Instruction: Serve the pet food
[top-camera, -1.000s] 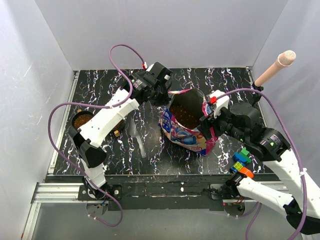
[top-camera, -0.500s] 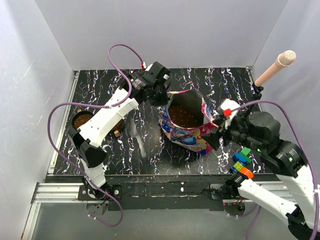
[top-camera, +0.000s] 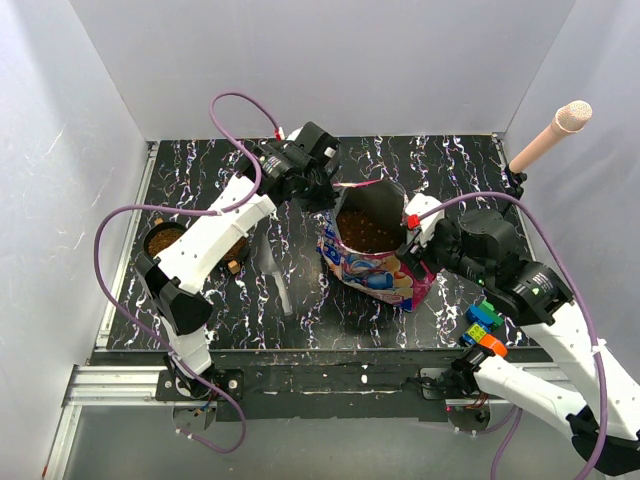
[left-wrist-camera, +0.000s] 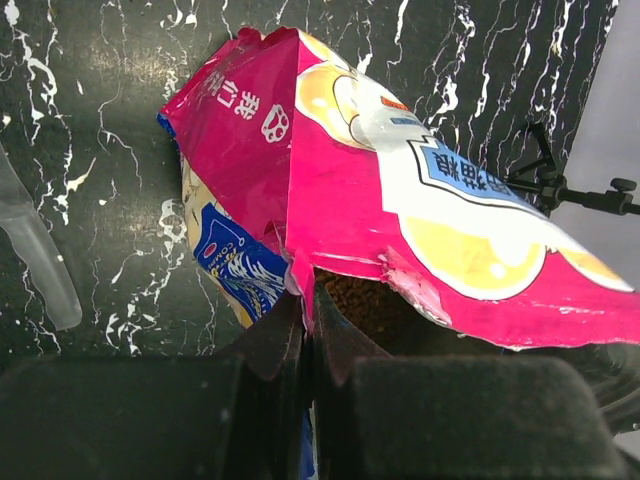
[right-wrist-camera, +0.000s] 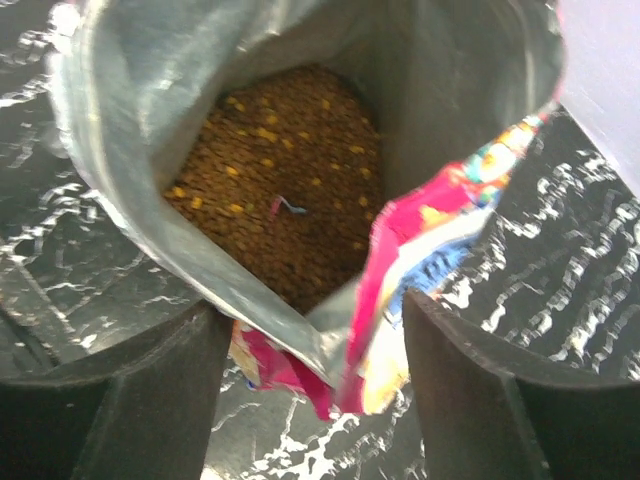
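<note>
1. White-walled booth. The black surface (top-camera: 230, 310) is veined with white.
2. A glossy magenta-and-blue foil bag (top-camera: 365, 268) stands upright at mid-surface, its mouth open upward.
3. The grainy brown pet food (right-wrist-camera: 280, 200), small dry pellets with a few yellow flecks, lies in the bottom of the bag. The silver lining rises around it.
4. Left tool (left-wrist-camera: 305, 300): fingers pressed together, pinching the bag's magenta rim at the far-left edge of the mouth. The rim flap is pulled up taut.
5. Right tool (right-wrist-camera: 312, 310): fingers spread wide, one on each side of the bag's near-right rim corner. They are not closed on it.
6. A small dark round bowl (top-camera: 148, 238) sits at the left edge of the surface, well apart from the bag. It holds more brown pellets.
7. A clear plastic utensil (top-camera: 278, 280) lies between the bowl and the bag; its shape is indistinct.
8. Colourful toy blocks (top-camera: 483, 325) sit at the near-right edge, just beside the right arm.
</note>
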